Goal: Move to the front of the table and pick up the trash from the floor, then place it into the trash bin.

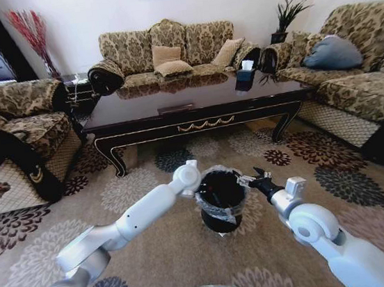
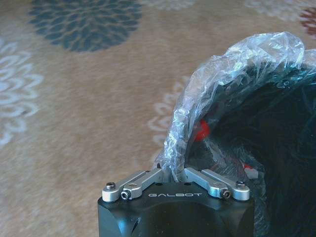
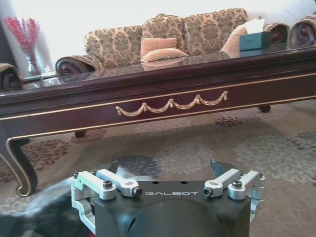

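Trash bin [image 1: 222, 203]: one, black and round, standing on the flowered carpet [image 1: 156, 253] between my two arms, in front of the worktop.
Liner: one clear bag [image 2: 232, 64], ruffled over the bin's rim.
Left pincer [image 2: 174, 170]: mine, at the bin's left rim, fingers drawn together and clamped on the liner's edge.
Bin contents: through the plastic I see red bits [image 2: 201, 131] and some pale scraps inside; what they are I cannot tell.
Right pincer [image 1: 251, 176]: mine, just beside the bin's right rim, fingers spread apart, nothing between them.
Worktop [image 1: 194, 105]: one long dark glossy table with gold swags on its apron, beyond the bin.
Tissue box [image 1: 245, 77]: one, dark, on the worktop's right end.
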You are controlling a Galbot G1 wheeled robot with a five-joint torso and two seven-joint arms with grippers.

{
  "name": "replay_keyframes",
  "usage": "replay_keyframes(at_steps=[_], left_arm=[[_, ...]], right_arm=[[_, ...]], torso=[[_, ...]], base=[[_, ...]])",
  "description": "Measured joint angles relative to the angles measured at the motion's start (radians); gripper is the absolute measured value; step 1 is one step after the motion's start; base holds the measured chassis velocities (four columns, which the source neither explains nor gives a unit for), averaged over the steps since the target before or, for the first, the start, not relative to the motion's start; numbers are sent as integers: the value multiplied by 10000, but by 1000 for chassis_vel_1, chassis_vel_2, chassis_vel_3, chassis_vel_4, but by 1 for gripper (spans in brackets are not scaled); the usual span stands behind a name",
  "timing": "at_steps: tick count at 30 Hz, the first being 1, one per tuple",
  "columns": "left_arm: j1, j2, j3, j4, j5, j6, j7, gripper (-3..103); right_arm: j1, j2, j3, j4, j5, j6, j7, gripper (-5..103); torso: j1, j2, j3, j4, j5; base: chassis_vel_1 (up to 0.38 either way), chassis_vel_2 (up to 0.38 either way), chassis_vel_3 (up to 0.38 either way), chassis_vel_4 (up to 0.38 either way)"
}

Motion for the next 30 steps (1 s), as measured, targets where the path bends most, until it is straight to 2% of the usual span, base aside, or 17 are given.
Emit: replay_keyframes(at_steps=[3, 4, 6, 10, 13, 15, 18, 21, 27, 29, 30], left_arm=[[326, 477, -409, -181, -6, 0, 21, 0], [675, 769, -893, -336, -11, 0, 53, 0], [874, 879, -1157, -407, 11, 0, 72, 0], [2091, 1328, -2642, -775, 113, -1, 128, 0], [2450, 1545, -3149, -903, 122, 0, 155, 0], [2896, 1941, -3913, -1067, 94, 0, 260, 0], [3121, 2176, -4259, -1130, 52, -2, 317, 0], [3701, 2572, -5059, -1360, -85, -1, 430, 0], [4531, 3051, -5906, -1644, -113, -1, 527, 0], [4827, 3295, -6106, -1794, -111, -1, 532, 0], [5019, 3451, -6238, -1953, -119, -1, 535, 0]], right_arm=[[47, 42, 16, -275, -42, 64, 11, 100], [107, 95, 12, -518, -116, 116, 3, 100], [126, 129, 11, -639, -146, 140, -3, 100], [110, 477, 2, -1166, -264, 259, -6, 100], [105, 592, -68, -1388, -378, 301, -54, 100], [102, 743, -155, -1795, -598, 384, -185, 100], [98, 826, -185, -2085, -739, 441, -270, 100], [34, 1091, -270, -2766, -1147, 605, -469, 100], [-172, 1613, -495, -3540, -1878, 842, -740, 100], [-199, 1947, -656, -3986, -2252, 955, -892, 100], [-214, 2349, -847, -4456, -2696, 1122, -1056, 100]], torso=[[0, -1, 0, 2, 0], [0, 0, 0, 1, 0], [0, 0, 0, 1, -1], [0, 0, 0, -2, -1], [0, -1, 0, -1, -2], [0, 0, -1, 2, 0], [0, 0, 0, 1, -1], [0, 0, -1, -1, -1], [0, 0, -1, -1, 1], [0, 0, -1, 2, -3], [0, 0, 0, 4, 1]], base=[[0, 0, 0, 0], [0, 0, 0, 0], [0, 0, 0, 0], [0, 0, 0, 0], [0, 0, 0, 0], [0, 0, 0, 0], [0, 0, 0, 0], [0, 0, 0, 0], [0, 0, 0, 0], [0, 0, 0, 0], [0, 0, 0, 0]])
